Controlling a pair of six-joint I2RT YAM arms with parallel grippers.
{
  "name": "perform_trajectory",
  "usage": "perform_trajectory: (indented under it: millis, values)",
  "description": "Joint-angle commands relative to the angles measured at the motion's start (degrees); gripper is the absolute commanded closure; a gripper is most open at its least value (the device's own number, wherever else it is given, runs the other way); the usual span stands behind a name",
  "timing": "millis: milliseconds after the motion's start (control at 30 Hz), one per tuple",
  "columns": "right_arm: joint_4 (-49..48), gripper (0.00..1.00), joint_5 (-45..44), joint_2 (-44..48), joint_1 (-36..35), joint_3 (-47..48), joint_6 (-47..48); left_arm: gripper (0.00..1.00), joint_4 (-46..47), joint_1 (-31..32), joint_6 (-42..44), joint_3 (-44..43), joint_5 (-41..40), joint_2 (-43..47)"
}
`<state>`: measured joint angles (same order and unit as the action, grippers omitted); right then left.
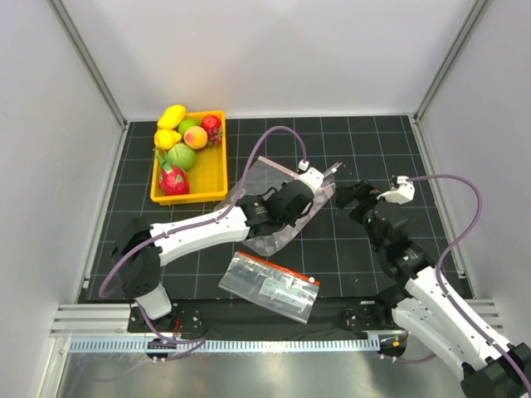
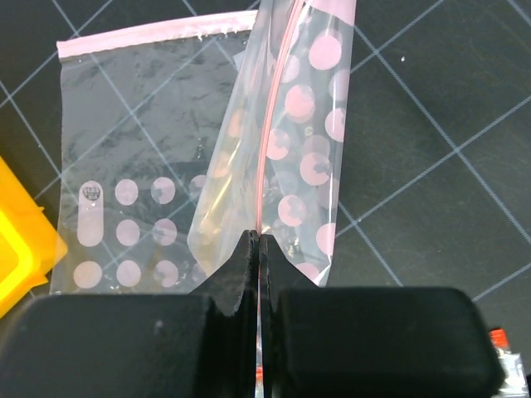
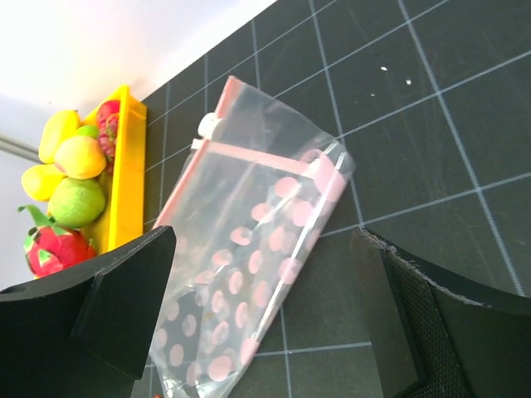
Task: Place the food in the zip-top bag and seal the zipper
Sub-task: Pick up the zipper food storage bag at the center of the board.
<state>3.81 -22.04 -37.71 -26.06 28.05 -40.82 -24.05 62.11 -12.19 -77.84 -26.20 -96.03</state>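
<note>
White walls close in a black gridded worktop (image 1: 365,149). From above, a yellow tray (image 1: 212,170) sits at the far left, and the toy fruit (image 1: 184,141) is piled inside it. The clear bag (image 1: 278,172) lies near the middle of the worktop, right beside the tray and partly under the left arm. The left hand (image 1: 319,189) is at the bag's right side. The right hand (image 1: 350,199) hangs just beside it, further right. A second printed bag (image 1: 270,284) with a red band lies nearer the arm bases.

In the left wrist view, the left hand is clenched on a raised fold of the clear bag, with both fingers (image 2: 232,274) pressed together on the plastic. Pale pink round spots show on the fold. The rest of the bag lies flat to the left, with its pink strip (image 2: 149,33) along the far edge.

In the right wrist view, the right hand is spread wide and grasps nothing. The spotted bag shows between its fingers, and whether they touch it cannot be told. The fruit is beyond the bag in the tray.
</note>
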Motion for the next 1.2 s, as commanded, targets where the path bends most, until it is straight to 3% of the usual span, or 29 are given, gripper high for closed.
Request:
perform_trajectory:
  millis: [0,200,367,500,700,900,1000,1167]
  values:
    - [0.5,0.05,-3.8,1.94,0.66,2.27,-0.41,1.0,3.05,-0.06,2.42,1.89,-1.84,4.17]
    - [-0.74,0.07,3.84,4.32,2.59,2.18,6.09,1.0,3.49,-0.06,4.89,7.26,1.32,8.83]
    - [-3.02,0.1,8.32,5.28,3.12,1.04,8.47,1.0,5.76,-0.32,5.15,13.49,1.58,17.88]
    - [-8.37,0.12,12.37,7.29,3.21,-0.8,11.19,1.0,10.95,-1.99,9.98,22.1,14.57,28.68]
    - [-22.17,0.15,25.89,15.38,3.21,-9.24,19.01,1.0,12.1,-2.08,8.4,27.65,19.78,42.14]
    - [-24.45,0.25,35.04,18.73,3.21,-9.95,25.43,1.0,7.89,-1.9,7.44,27.57,30.85,45.93]
    - [-31.99,0.25,40.66,18.55,3.21,-12.67,27.19,1.0,6.39,-1.29,7.26,27.13,31.73,45.93]
    - [-33.43,0.22,43.57,20.13,3.21,-13.81,30.61,1.0,4.72,-0.5,7.88,26.52,30.07,45.76]
